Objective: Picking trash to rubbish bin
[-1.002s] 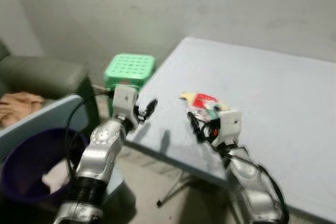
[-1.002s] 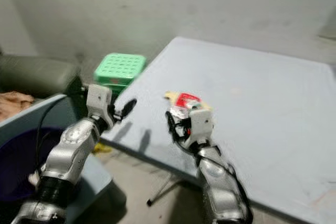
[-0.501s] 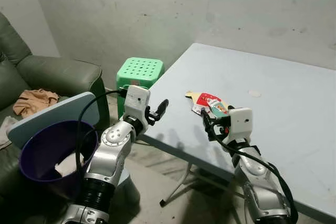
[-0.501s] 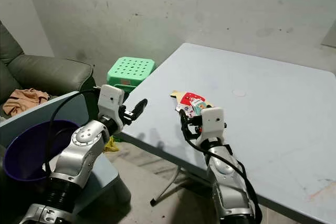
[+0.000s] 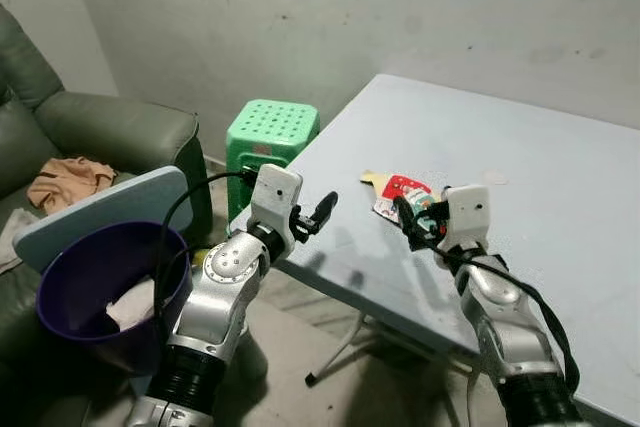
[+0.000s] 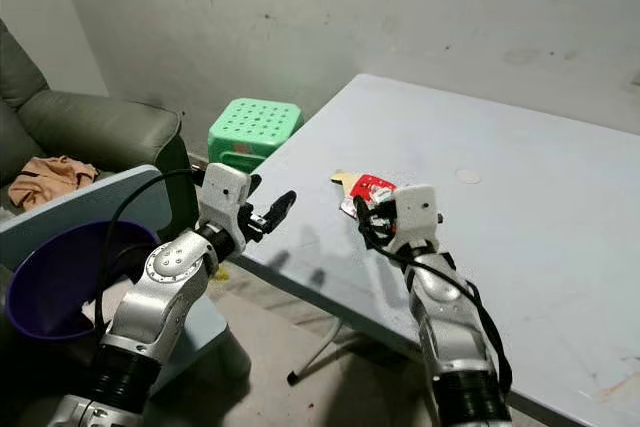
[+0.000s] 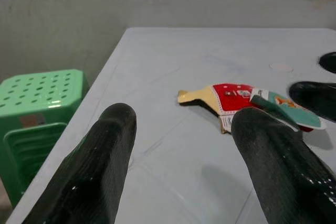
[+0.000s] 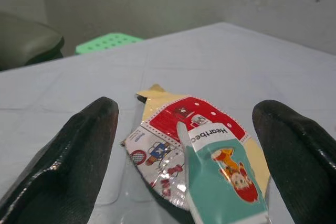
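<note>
Flat trash, a red, tan and teal snack wrapper (image 5: 402, 191) (image 8: 194, 145), lies on the pale grey table (image 5: 540, 177) near its left edge. My right gripper (image 5: 415, 221) hovers just short of the wrapper, fingers (image 8: 79, 156) open on either side of it in the right wrist view. My left gripper (image 5: 322, 213) is open over the table's front left corner, left of the wrapper (image 7: 247, 103). The purple rubbish bin (image 5: 90, 287) stands low at the left with white paper inside.
A green plastic stool (image 5: 272, 137) stands beside the table's left edge. A dark green sofa (image 5: 90, 137) with a tan cloth (image 5: 68, 179) fills the far left. A grey-blue board (image 5: 100, 212) leans behind the bin. Bare concrete wall lies behind.
The camera has shifted and the blur has cleared. The left gripper has moved right and the right one forward over the table; the right one is now closer to the wrapper.
</note>
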`<state>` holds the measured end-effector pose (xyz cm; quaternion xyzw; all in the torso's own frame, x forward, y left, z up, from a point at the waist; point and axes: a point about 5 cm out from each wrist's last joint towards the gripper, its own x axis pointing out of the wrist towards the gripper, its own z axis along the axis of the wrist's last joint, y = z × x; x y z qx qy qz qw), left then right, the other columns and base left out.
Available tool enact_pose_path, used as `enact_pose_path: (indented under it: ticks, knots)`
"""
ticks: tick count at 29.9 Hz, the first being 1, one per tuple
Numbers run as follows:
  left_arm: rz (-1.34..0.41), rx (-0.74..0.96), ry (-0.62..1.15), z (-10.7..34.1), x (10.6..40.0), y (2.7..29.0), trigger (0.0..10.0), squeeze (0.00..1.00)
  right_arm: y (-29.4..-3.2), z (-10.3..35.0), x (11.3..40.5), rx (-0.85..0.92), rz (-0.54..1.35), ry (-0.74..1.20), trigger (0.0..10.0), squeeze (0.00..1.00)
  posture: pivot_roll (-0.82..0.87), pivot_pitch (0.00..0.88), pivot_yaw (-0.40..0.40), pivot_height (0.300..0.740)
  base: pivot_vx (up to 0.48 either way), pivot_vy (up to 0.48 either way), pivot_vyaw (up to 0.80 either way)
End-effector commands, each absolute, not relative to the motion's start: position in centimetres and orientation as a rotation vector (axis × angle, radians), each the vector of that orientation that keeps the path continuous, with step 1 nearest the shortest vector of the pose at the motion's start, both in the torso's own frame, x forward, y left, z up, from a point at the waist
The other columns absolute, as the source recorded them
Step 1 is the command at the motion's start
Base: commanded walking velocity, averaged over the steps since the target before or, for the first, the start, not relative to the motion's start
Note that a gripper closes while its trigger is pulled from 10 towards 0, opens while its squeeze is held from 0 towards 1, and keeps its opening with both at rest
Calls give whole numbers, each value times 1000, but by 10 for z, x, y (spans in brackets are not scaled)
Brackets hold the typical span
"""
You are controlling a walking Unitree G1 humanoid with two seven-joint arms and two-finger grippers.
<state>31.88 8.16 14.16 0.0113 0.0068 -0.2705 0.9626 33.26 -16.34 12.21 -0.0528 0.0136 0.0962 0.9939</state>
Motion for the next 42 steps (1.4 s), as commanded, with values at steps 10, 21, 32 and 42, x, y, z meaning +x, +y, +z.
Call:
enact_pose_path:
  ticks: [10,21,32,42]
  knots:
    - [-643,41,3,142,296,68,10000,0,-167,122,350,-176,226,67,10000,0,32,0,-66,740,0,0,0]
    - [-662,24,6,143,285,63,10000,0,-171,102,355,-200,234,192,8941,0,46,0,-81,740,0,0,0]
    - [-705,7,21,142,273,57,10000,0,-175,98,360,-200,223,235,2314,0,55,0,-87,740,0,0,0]
    - [-721,1,33,140,266,53,10000,0,-177,96,363,-213,216,262,0,0,59,0,-91,740,0,0,0]
